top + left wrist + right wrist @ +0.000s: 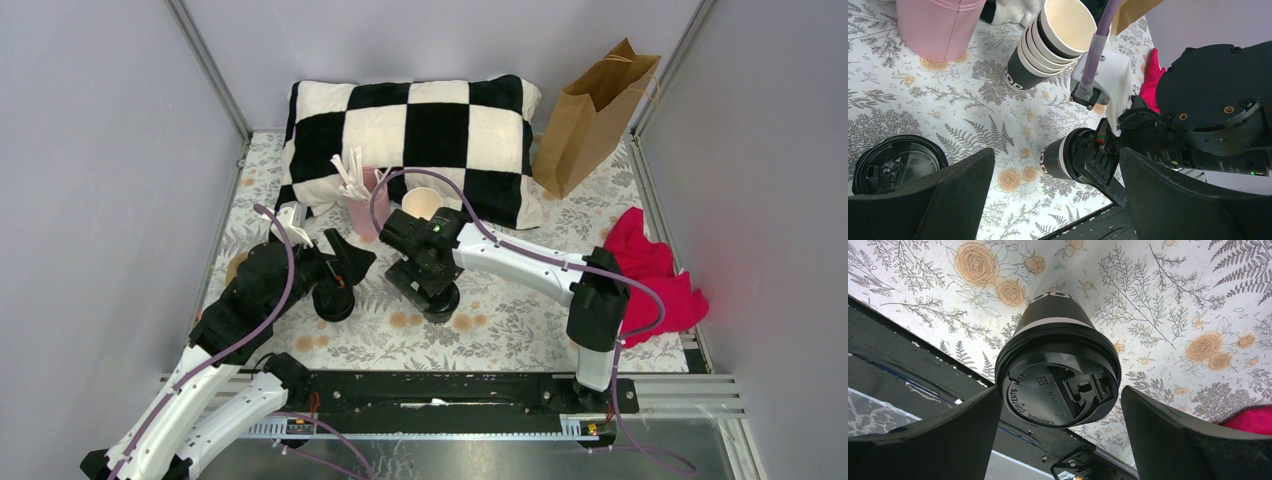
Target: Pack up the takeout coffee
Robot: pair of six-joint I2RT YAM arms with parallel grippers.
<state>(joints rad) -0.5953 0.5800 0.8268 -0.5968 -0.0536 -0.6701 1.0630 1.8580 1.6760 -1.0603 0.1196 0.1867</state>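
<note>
Looks like grasp or release step: right claw (1060, 390) straddles takeout coffee (1058, 325), can't tell if clenched; left claw (1056, 151) released; paper bag (590, 115) in far-right corner.

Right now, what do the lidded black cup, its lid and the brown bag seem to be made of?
Cup: looks like paper, matte black with a white printed band and lettering.
Lid: likely plastic, semi-gloss black; moulded raised text and a sip tab show.
Brown bag: kraft paper by its look, matte, with sharp folded creases.
</note>
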